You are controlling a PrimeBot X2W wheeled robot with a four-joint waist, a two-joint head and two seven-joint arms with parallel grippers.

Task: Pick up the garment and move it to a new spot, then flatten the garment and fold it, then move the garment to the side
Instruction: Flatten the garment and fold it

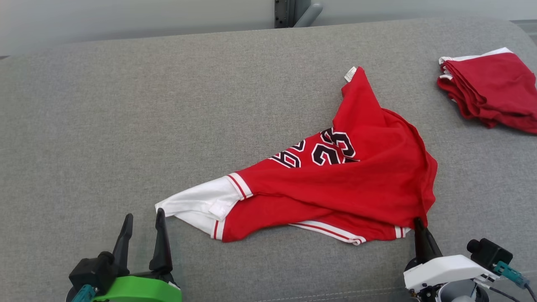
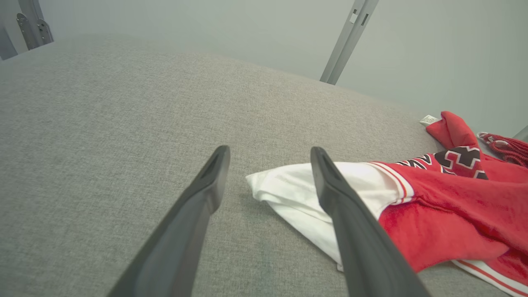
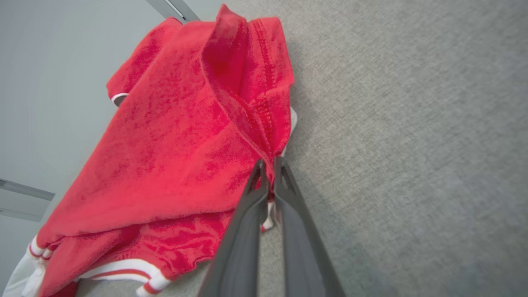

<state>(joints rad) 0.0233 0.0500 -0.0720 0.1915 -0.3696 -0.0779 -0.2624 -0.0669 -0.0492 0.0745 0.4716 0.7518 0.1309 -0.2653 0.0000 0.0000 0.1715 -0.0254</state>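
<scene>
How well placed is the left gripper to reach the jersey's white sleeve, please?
Probably yes: the left gripper is open, the white sleeve lies just beside its fingertips, and the way between looks free.

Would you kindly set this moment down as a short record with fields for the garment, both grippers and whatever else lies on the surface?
Surface: grey fabric surface
Garment: red jersey, white trim, crumpled, lying mid-surface
Left gripper: jaws open, by the jersey's white end
Right gripper: jaws shut on the jersey's red edge
Also there: folded red pile, far right, apart from the jersey
</scene>
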